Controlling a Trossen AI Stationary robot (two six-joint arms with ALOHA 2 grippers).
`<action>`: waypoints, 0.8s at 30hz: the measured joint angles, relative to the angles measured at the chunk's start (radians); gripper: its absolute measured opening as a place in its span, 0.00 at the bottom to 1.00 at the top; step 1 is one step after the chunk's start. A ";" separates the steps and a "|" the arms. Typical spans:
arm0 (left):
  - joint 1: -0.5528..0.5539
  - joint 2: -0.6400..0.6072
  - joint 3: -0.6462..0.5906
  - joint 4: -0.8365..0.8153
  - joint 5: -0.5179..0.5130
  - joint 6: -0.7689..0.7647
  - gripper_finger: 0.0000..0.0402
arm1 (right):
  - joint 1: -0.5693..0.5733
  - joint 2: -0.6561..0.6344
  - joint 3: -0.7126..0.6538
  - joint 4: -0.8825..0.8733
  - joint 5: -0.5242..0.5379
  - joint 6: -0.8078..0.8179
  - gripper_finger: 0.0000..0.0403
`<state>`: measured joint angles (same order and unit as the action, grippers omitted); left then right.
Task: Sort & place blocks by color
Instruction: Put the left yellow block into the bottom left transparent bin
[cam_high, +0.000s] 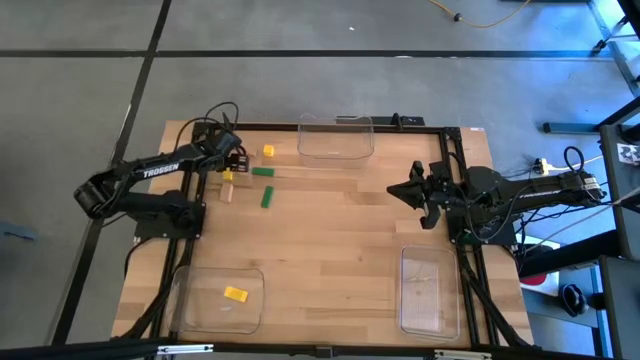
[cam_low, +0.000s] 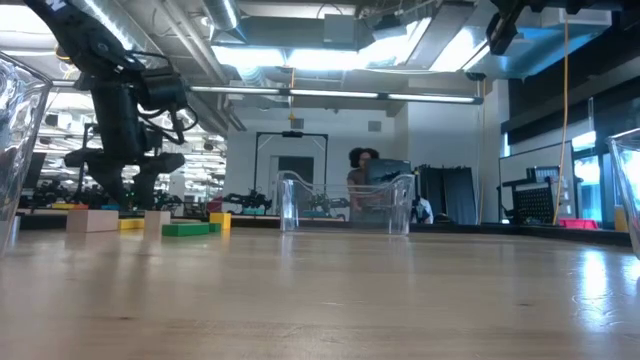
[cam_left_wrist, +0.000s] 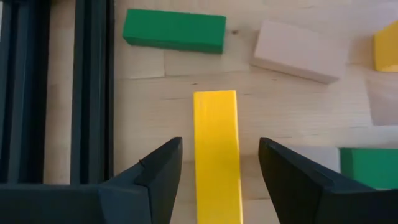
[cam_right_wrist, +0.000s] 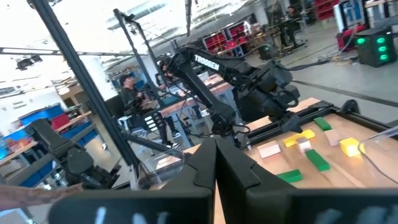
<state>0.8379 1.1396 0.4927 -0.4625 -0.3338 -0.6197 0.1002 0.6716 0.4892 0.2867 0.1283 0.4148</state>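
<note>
Blocks (cam_high: 266, 199) cluster near the wooden tabletop's (cam_high: 330, 240) far-left corner, workshop (cam_low: 330, 60) behind. The left gripper (cam_left_wrist: 219, 163) stands spread astride a yellow block (cam_left_wrist: 216, 149), its near end cut off; the right gripper (cam_right_wrist: 216, 163) is pressed together.

Blocks upper left of frame: yellow bar (cam_left_wrist: 216, 155) betw. dark hand (cam_left_wrist: 221, 177) fingers, green bars (cam_left_wrist: 173, 30) nearby, pale tan wood block (cam_left_wrist: 300, 51) too. One yellow block (cam_high: 236, 294) in clear tray (cam_high: 190, 310), lower left. Trays all clear, no tint. Worktop (cam_high: 330, 240) light wood w/ plank seams, black frame. Arms dark; left one has white lettering. Floor grey.
</note>
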 joint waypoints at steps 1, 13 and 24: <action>0.007 0.005 0.000 0.002 0.004 0.002 0.53 | 0.000 0.000 0.000 0.000 0.005 0.000 0.02; 0.021 0.097 0.000 0.017 0.015 0.001 0.62 | 0.000 0.000 0.000 0.000 0.011 0.000 0.02; 0.021 0.205 0.002 0.077 0.080 -0.027 0.60 | 0.000 0.000 0.000 0.000 0.011 0.026 0.02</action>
<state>0.8593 1.3444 0.4950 -0.3855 -0.2534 -0.6472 0.1001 0.6719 0.4892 0.2867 0.1390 0.4408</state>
